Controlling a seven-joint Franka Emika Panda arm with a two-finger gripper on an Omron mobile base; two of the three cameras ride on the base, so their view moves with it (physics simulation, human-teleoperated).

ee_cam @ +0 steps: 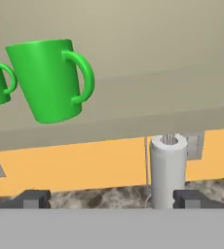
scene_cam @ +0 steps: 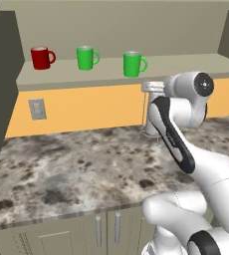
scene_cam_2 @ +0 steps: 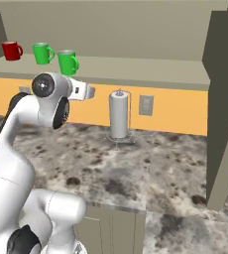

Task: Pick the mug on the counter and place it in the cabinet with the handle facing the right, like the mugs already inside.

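Left base view. We list three mugs standing upright on the long olive-beige shelf board of the cabinet (scene_cam: 186,67): a red mug (scene_cam: 41,58) at the left, a small plain green mug (scene_cam: 86,58) in the middle, and a second green mug (scene_cam: 132,64) to its right, the one the task concerns. All three have their loop handles to the right. Below the shelf runs an orange wall strip with a grey wall plate (scene_cam: 37,109). We note the mottled grey, white and brown stone-look counter (scene_cam: 76,169) beneath.

Right base view. We see the same three mugs in a row at the shelf's left end. A white paper-towel roll on a wire stand (scene_cam_2: 119,116) stands on the counter against the orange strip, beside a grey wall plate (scene_cam_2: 145,104).

Hand view. We record the gripper (ee_cam: 112,199) spread wide, its two dark fingertips (ee_cam: 32,199) well apart and holding nothing. The task's green mug sits on the shelf board above them, apart from both tips, its C-shaped handle (ee_cam: 82,76) on the right. The paper-towel roll stands between the fingertips, farther off.
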